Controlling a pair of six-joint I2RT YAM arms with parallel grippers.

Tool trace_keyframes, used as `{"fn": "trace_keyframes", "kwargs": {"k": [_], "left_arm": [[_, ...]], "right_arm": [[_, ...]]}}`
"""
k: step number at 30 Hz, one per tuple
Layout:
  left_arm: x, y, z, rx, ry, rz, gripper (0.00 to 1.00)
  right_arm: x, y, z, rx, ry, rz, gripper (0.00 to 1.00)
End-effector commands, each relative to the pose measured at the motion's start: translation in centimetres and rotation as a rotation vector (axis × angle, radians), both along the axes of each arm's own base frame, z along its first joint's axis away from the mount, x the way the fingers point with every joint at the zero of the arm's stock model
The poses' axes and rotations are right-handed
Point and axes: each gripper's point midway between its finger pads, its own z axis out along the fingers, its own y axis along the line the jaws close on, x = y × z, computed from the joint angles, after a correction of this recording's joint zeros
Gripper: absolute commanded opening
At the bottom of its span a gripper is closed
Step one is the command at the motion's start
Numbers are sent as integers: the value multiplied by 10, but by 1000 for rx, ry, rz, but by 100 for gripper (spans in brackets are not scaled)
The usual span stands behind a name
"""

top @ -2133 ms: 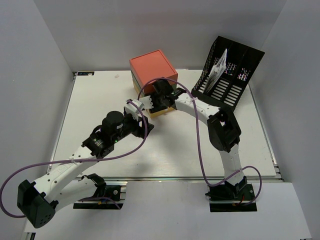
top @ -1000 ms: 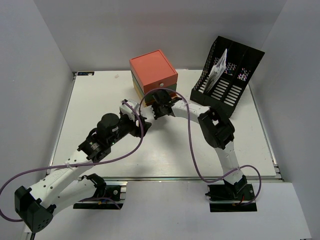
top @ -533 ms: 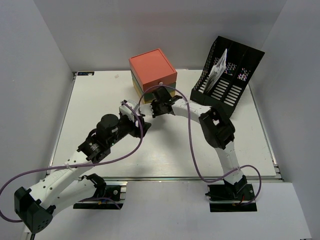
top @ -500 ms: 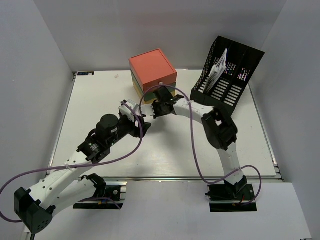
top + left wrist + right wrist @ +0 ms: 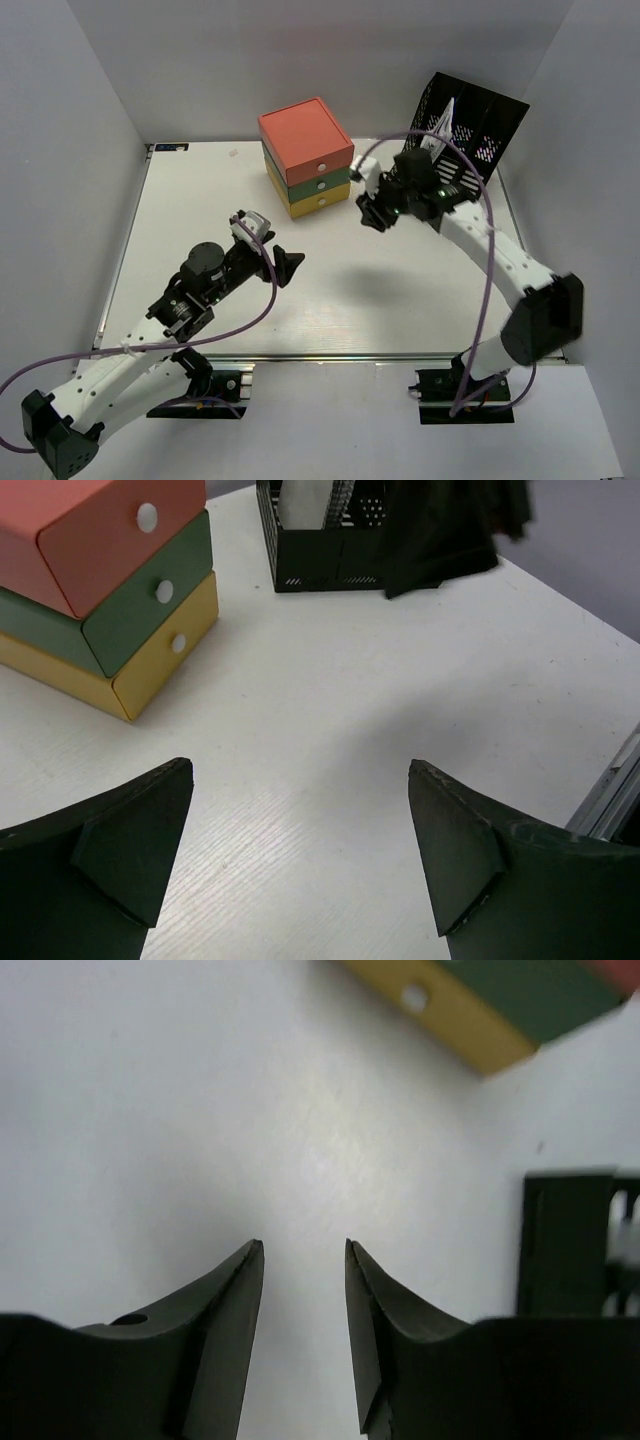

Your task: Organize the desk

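Observation:
The white desk point(image 5: 200, 200) carries a small drawer unit point(image 5: 305, 158) at the back centre, with a red top and its red, green and yellow drawers all shut. My left gripper point(image 5: 270, 245) hovers wide open and empty in front of the unit. In the left wrist view point(image 5: 300, 765) it has bare desk between its fingers, and the unit point(image 5: 110, 590) lies ahead to the left. My right gripper point(image 5: 368, 200) is raised to the right of the unit. In the right wrist view point(image 5: 303, 1245) it is slightly open and empty above the desk, and the yellow drawer point(image 5: 450, 1010) is ahead.
A black mesh file organizer point(image 5: 460, 130) holding white papers point(image 5: 438, 128) stands at the back right, close behind the right arm. It also shows in the left wrist view point(image 5: 340, 530) and the right wrist view point(image 5: 575, 1240). Grey-white walls enclose the desk.
The yellow drawer, pulled out earlier, is now shut. My right gripper has left the unit's front and swung up and right. My left gripper has opened wider and barely moved.

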Motion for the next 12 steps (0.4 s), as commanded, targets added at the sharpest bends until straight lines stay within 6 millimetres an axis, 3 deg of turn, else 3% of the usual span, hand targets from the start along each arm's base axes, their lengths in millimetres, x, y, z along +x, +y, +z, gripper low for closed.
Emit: {"fn": "trace_keyframes", "kwargs": {"k": [1,2,3,4,5,6,12], "left_arm": [[-4,-6,-11,-1,38,-28,98],[-5,-7,-16,-4,63,-30,98],[-5,-6,-21,-5,85,-26,98],[-7,-6,-27,4,113,-32,98],[-9,-6,-33,4,141,-35,98],[-10,-6,-37,7,157,-33,98],[-12,-5,-40,8,216,-20,98]], "right_arm": [[-37,-27,2,72,36,-147,44],[-33,-39,4,76,-20,-218,45],[-40,-48,27,130,-107,-256,57],[-33,-60,36,156,-171,-338,65],[-39,-68,22,153,-159,-380,75],[-49,-74,37,207,-197,-408,88],[-68,-90,58,313,-251,-484,89]]}}
